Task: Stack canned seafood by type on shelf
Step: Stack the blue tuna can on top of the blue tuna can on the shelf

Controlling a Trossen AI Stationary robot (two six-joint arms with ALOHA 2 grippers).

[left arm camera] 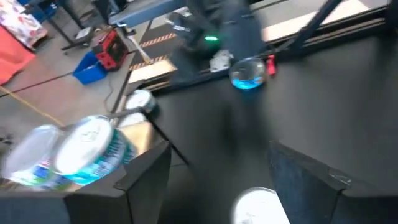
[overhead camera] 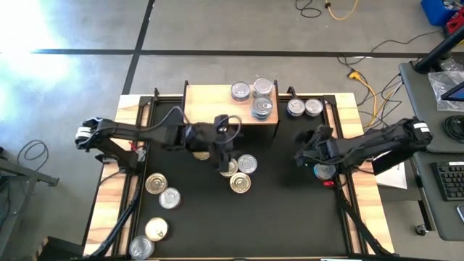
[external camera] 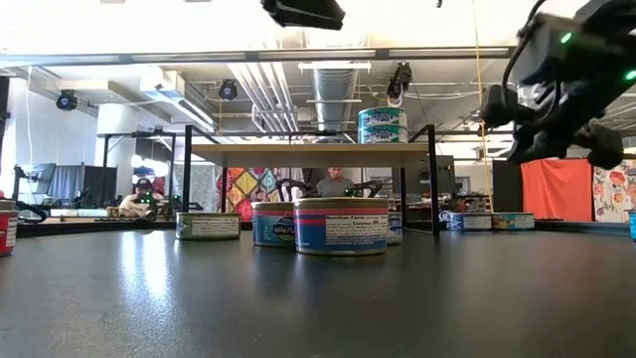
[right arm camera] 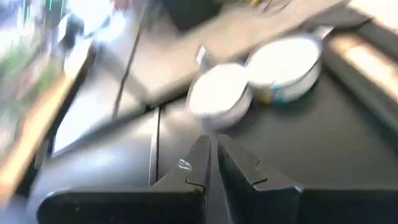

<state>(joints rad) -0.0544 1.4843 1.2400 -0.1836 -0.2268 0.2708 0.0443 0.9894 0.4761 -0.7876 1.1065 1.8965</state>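
The shelf (overhead camera: 210,105) stands at the table's far middle, its board on dark legs, with four tins (overhead camera: 262,109) on its right half; two of them are stacked (external camera: 383,125). Four more tins (overhead camera: 241,183) sit on the black table in front of it. My left gripper (overhead camera: 226,156) hangs open high above these, and one silver lid (left arm camera: 255,208) shows far below between its fingers (left arm camera: 311,180). My right gripper (right arm camera: 213,163) is shut on nothing at the table's right, pointing toward two silver-lidded tins (right arm camera: 221,93). A blue-sided tin (overhead camera: 324,172) lies under the right arm.
Two tins (overhead camera: 304,107) stand at the far right beside the shelf. Several tins, silver and gold lidded (overhead camera: 155,183), sit at the near left. The table's wooden rim (overhead camera: 109,196) and dark frame bars run along both sides. Bare black table lies at the near middle and right.
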